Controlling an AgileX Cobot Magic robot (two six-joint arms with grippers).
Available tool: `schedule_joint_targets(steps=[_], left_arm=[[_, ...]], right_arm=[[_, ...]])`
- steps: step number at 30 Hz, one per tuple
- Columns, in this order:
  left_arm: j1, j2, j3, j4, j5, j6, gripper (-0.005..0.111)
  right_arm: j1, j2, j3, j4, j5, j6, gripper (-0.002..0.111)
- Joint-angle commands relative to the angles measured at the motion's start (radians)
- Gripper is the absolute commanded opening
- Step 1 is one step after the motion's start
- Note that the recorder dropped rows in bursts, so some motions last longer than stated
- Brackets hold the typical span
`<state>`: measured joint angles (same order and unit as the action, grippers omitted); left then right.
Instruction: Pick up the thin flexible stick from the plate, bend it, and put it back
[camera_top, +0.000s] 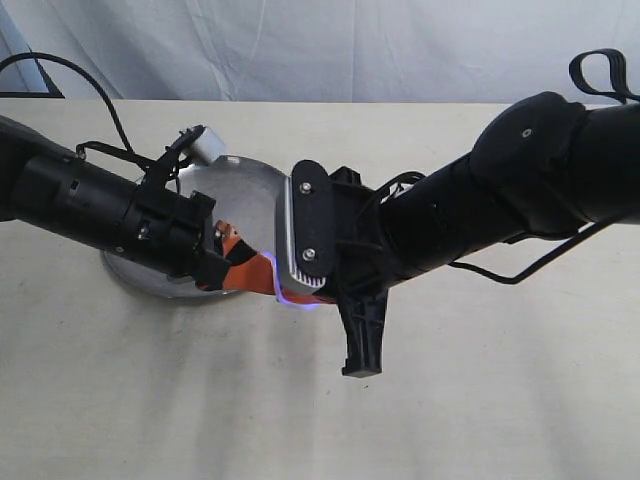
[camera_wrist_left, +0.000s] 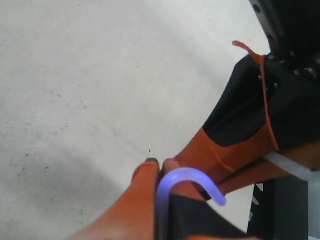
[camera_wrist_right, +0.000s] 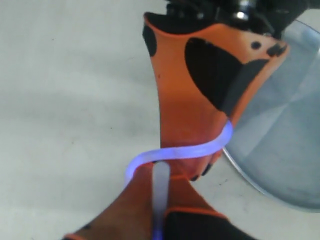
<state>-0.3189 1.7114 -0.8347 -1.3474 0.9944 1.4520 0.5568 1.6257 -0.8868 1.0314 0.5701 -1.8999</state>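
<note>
The thin flexible stick (camera_wrist_right: 175, 152), translucent and bluish, is bent into an S-curve between my two grippers, just off the plate's near rim. My right gripper (camera_wrist_right: 161, 172) is shut on one end of it. My left gripper (camera_wrist_left: 160, 162) is shut on the other end, where the stick (camera_wrist_left: 192, 176) arcs over in a tight hook. In the exterior view the stick (camera_top: 298, 302) shows as a blue glow below the right wrist, beside the left gripper (camera_top: 232, 262). The silver plate (camera_top: 245, 195) lies behind both grippers and holds nothing that I can see.
A small grey-white block (camera_top: 207, 142) sits on top of my left wrist. The plate's rim (camera_wrist_right: 280, 150) lies close beside the held stick. Pale tabletop (camera_top: 200, 400) stretches toward the near side. Both black arms crowd the middle.
</note>
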Motion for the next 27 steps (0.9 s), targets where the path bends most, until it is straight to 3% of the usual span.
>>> schedule_joint_targets(steps=[1,10,18,27], left_arm=[[-0.002,-0.007,-0.020,-0.201,-0.014,-0.043,0.000],[-0.002,-0.007,-0.020,-0.201,-0.016,-0.049,0.000],[-0.002,-0.007,-0.020,-0.201,-0.029,-0.066,0.000],[-0.002,-0.007,-0.020,-0.194,-0.030,-0.084,0.000]], right_arm=[[0.033,0.008,0.013,-0.048,0.149,-0.105,-0.001],[0.033,0.008,0.013,-0.081,0.125,-0.161,-0.001],[0.121,0.008,0.013,-0.149,0.041,-0.195,-0.001],[0.131,0.008,0.013,-0.197,0.015,-0.195,-0.001]])
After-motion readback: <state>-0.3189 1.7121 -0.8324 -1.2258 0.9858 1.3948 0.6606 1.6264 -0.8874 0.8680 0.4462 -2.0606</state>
